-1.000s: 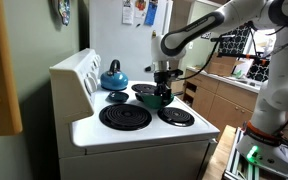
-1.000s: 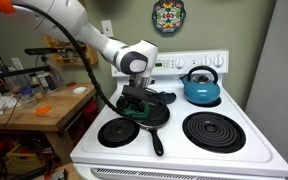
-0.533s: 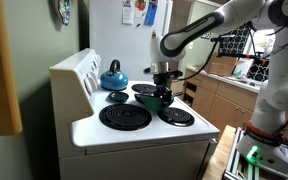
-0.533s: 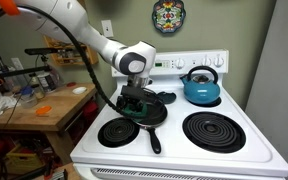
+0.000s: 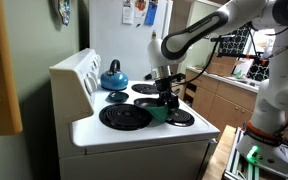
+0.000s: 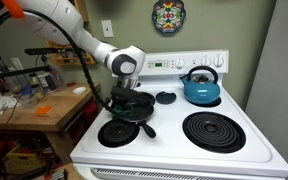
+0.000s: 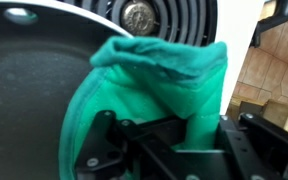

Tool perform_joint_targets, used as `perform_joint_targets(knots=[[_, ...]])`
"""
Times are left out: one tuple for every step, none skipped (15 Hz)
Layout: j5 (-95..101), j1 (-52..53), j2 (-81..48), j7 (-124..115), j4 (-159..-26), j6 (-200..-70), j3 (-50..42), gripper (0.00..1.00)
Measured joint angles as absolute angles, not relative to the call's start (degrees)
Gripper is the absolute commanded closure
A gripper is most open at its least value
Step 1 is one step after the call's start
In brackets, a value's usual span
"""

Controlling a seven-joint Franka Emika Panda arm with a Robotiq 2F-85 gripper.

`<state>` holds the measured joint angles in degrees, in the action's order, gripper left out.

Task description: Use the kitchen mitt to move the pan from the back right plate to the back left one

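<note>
My gripper (image 6: 131, 93) hangs over the left half of the white stove, shut on the teal kitchen mitt (image 7: 154, 80). The mitt is folded over the rim of the black pan (image 6: 134, 105). The pan rides tilted just above the front left coil (image 6: 119, 133), its handle pointing toward the stove's front. In the wrist view the mitt fills the middle, pinched in my gripper (image 7: 189, 135), with the pan (image 7: 29, 90) at left. A small teal dish lies to the right of the pan. From the side, the mitt (image 5: 156, 113) shows under my gripper (image 5: 165, 97).
A blue kettle (image 6: 200, 87) stands on the back right burner, with a large coil (image 6: 215, 131) in front of it. The stove's control panel (image 6: 184, 64) rises behind. A wooden counter (image 6: 34, 105) with clutter borders the stove's left side.
The pan and mitt have travelled with my gripper, leftward, off the spot next to the small teal dish. The jaws have stayed shut.
</note>
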<state>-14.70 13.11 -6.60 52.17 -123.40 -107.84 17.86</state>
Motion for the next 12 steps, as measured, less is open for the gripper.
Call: perform_joint_targets(knots=[[-14.7,13.2,-6.5,52.1,-123.7,-107.0,17.9,1.0],[-14.7,13.3,-6.4,52.1,-123.9,-106.1,17.9,1.0],[-14.7,13.3,-6.3,52.1,-124.3,-105.5,17.9,1.0],[-14.7,13.3,-6.2,52.1,-124.7,-105.2,17.9,1.0],[-14.7,13.3,-6.2,52.1,-125.1,-105.0,17.9,1.0],[-14.6,13.3,-6.1,52.0,-125.5,-104.9,17.9,1.0],[-14.6,13.3,-6.0,52.0,-125.8,-104.8,17.9,1.0],[-14.6,13.3,-5.7,51.9,-126.1,-104.7,17.9,1.0],[-14.5,13.3,-5.4,51.7,-126.4,-104.5,17.8,1.0],[-14.5,13.3,-5.1,51.5,-126.7,-104.3,17.8,1.0],[-14.4,13.3,-4.8,51.2,-127.0,-104.0,17.8,1.0],[-14.4,13.3,-4.3,50.7,-127.4,-103.8,17.8,1.0]])
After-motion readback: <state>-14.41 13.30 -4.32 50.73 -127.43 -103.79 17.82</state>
